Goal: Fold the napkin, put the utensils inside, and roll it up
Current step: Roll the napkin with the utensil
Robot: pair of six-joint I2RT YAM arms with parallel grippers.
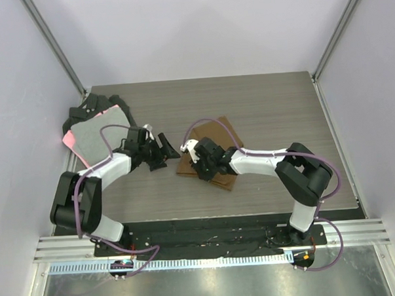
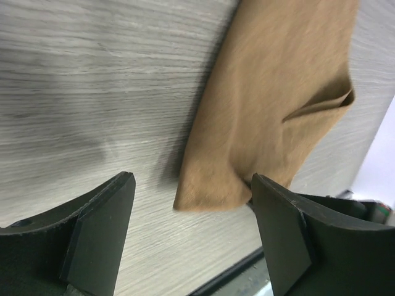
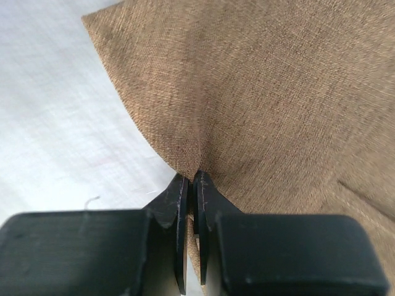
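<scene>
Pinching the napkin (image 3: 278,92) by its edge in the right gripper (image 3: 190,185), holding the left gripper (image 2: 191,185) agape near the corner, ideally folding over slowly, squarely.

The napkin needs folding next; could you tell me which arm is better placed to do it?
Right, probably: the right gripper is shut on the napkin at its edge, while the left gripper hangs open near a corner, gripping nothing.

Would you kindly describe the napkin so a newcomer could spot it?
On the wood-grain table, look at the middle, under the right hand. The napkin is the cloth pinched there. It alone is plain brown; the grey cloth with a pink edge and the black cloths lie at the far left.
</scene>
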